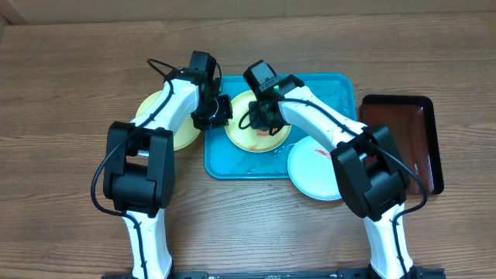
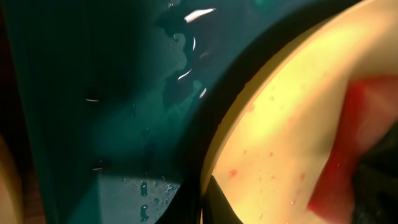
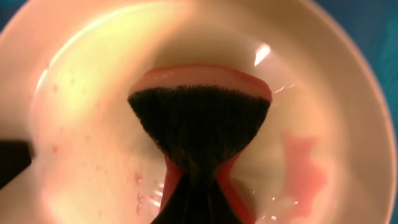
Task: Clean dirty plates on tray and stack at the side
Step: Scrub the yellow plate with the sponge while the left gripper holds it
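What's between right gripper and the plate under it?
A red sponge with dark scrub face, held by the right gripper on the cream plate; right wrist view.

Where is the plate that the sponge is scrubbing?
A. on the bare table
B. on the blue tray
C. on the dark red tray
B: the cream plate under the sponge lies inside the blue tray, while the dark red tray stands apart at the side.
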`<action>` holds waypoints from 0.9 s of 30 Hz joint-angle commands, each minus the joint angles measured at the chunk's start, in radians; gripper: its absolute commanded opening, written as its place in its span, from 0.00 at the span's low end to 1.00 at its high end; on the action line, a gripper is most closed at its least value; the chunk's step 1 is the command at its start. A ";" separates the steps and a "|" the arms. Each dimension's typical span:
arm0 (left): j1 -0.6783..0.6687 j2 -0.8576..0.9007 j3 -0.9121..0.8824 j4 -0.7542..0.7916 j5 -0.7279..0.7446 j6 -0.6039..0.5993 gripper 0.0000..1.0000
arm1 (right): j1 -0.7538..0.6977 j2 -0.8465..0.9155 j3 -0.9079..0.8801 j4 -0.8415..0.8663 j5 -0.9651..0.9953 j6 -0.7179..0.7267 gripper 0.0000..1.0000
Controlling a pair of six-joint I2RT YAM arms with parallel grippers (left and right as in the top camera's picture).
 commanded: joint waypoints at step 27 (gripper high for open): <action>-0.007 0.012 0.011 0.002 0.019 0.016 0.04 | -0.029 0.096 0.074 0.018 -0.270 0.010 0.04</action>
